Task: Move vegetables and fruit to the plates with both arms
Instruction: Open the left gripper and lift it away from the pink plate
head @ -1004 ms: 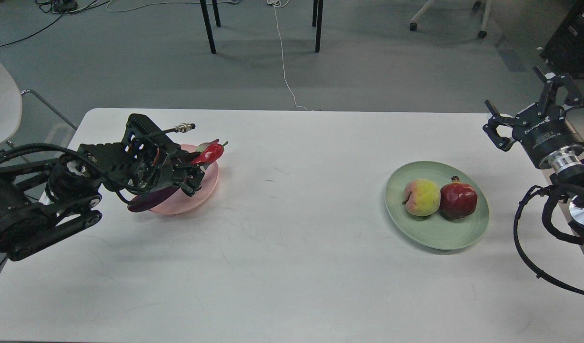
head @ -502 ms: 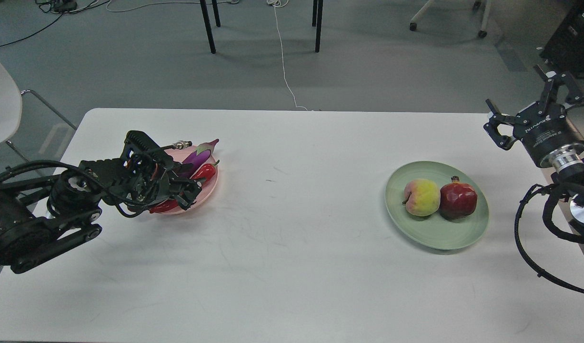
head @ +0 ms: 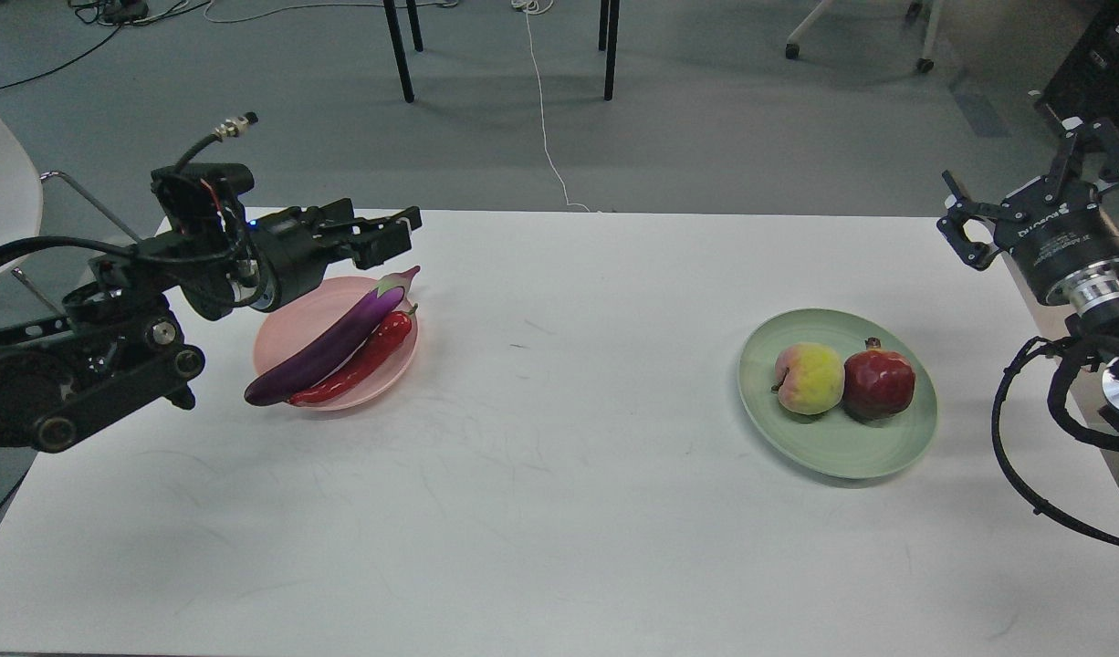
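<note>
The purple eggplant and the red chili pepper lie side by side on the pale pink plate at the left of the table. The eggplant's tip overhangs the plate's front rim. My left gripper is raised above the plate's far edge, open and empty, apart from both vegetables. The peach and the pomegranate sit touching on the pale green plate at the right. My right gripper is open and empty, held high beyond the table's right edge.
The white table spans the view. Black chair legs and a white cable are on the grey floor behind it. A white chair stands at the far left.
My left gripper let go of the chili pepper on the pink plate beside the eggplant, then rose and drew back to the plate's far edge. The right gripper shifted slightly up and right.
</note>
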